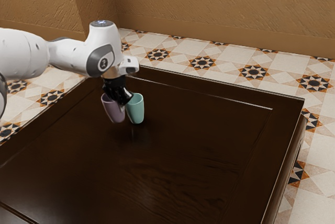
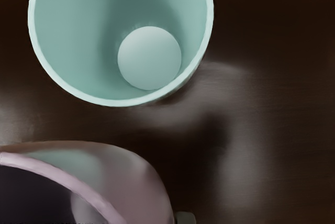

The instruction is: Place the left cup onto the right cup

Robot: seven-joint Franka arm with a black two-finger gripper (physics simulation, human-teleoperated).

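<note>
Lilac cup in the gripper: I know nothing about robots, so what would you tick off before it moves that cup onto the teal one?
1. Hold on the cup: ok. The gripper is closed on the rim of the lilac cup.
2. Target standing ready: ok. The teal cup is upright, and the wrist view shows it is empty inside.
3. Held cup level: not ok. The lilac cup hangs tilted.
4. Height to pass over the target's rim: not ok. Both cups sit at about the same height, side by side.
5. Held cup centred over the target: not ok. It is beside the teal cup.
6. Lilac cup clear of the dark table: cannot tell.
</note>
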